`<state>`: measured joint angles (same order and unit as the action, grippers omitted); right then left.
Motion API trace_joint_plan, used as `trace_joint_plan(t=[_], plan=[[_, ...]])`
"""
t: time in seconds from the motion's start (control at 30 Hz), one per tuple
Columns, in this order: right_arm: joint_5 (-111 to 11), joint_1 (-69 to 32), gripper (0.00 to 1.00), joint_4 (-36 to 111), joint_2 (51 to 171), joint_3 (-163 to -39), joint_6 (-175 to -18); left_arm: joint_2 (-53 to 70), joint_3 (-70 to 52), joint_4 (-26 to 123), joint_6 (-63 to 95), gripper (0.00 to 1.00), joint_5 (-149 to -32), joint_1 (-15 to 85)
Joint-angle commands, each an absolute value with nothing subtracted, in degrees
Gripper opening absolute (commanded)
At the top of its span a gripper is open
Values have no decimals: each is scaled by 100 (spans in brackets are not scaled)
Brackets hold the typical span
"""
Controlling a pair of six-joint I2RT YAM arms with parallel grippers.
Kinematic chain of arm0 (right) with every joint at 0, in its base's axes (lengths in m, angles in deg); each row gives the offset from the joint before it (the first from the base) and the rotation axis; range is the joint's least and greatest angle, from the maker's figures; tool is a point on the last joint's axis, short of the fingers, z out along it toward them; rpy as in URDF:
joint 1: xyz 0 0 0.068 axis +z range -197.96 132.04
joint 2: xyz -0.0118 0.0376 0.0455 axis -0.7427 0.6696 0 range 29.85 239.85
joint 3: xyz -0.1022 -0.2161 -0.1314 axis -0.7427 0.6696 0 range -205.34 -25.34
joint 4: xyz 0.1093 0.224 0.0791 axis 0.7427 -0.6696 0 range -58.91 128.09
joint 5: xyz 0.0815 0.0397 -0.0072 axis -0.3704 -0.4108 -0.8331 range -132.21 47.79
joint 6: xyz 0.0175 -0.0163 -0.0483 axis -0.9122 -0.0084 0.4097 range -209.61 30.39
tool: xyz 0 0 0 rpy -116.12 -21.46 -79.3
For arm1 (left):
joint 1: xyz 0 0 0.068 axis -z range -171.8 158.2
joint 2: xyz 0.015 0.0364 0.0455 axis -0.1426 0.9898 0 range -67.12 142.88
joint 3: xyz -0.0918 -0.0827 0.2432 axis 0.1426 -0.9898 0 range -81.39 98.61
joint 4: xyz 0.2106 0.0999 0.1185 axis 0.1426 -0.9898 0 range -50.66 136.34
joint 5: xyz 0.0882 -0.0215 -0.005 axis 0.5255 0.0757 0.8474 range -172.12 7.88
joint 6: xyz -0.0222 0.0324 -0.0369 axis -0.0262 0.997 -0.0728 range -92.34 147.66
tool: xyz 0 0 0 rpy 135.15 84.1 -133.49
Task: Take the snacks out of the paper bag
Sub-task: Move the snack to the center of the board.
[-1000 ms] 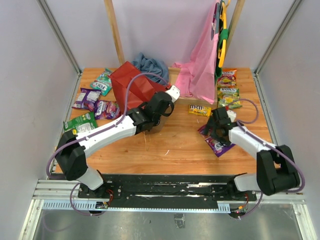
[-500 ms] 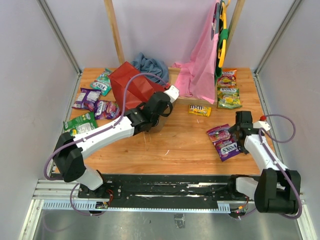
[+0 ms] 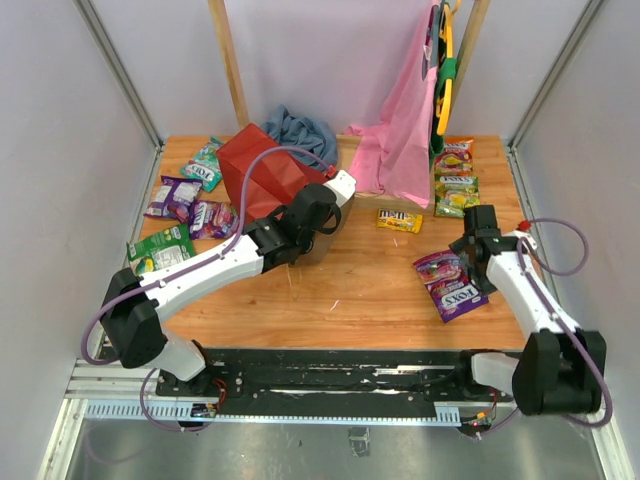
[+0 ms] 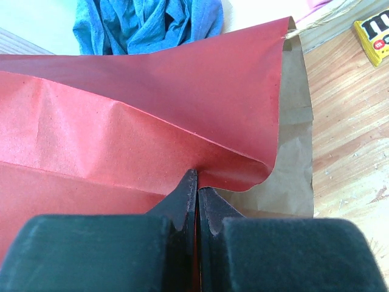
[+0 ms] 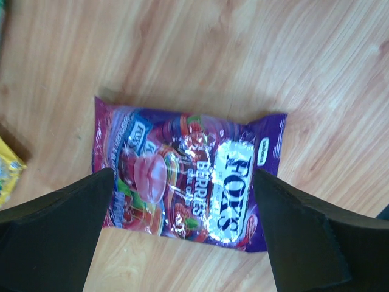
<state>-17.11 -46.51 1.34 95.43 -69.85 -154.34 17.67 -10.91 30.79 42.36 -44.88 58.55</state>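
Note:
The red paper bag (image 3: 263, 178) lies tipped on its side at the back left, its brown inside showing at the mouth (image 4: 296, 164). My left gripper (image 3: 318, 202) is shut on the paper bag's red edge (image 4: 197, 182). My right gripper (image 3: 472, 243) hangs open above a purple Fox's packet (image 5: 188, 176), one finger to each side and neither touching it. Only one purple packet lies there. More snacks lie about: a yellow M&M's pack (image 3: 400, 220), purple packets (image 3: 175, 196), a green one (image 3: 160, 247), and teal ones (image 3: 205, 165).
A blue-grey cloth (image 3: 300, 130) is bunched behind the bag. A pink garment (image 3: 398, 145) hangs at the back right, with several orange and yellow packets (image 3: 457, 180) beside it. Wooden posts (image 3: 230, 65) and grey walls (image 3: 60, 150) close in the table.
My right gripper has moved up and to the right, still open over the purple packet. The left gripper has kept its hold on the bag and barely shifted.

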Motion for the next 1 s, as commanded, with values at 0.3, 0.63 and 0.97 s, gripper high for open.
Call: trace_joint_plan(t=[0.3, 0.63, 0.97], plan=[[-2327, -3753, 98, -1343, 11629, -8401, -16739, 1716, -1189, 3250, 4134, 5, -4553, 5785], [-2412, -3776, 98, -1612, 12197, -8452, -16791, 1780, -1248, 3305, 4172, 5, -4498, 5785], [-2558, -4303, 98, -653, 12340, -7939, -16471, 1839, -1195, 3228, 4164, 5, -4441, 5786]])
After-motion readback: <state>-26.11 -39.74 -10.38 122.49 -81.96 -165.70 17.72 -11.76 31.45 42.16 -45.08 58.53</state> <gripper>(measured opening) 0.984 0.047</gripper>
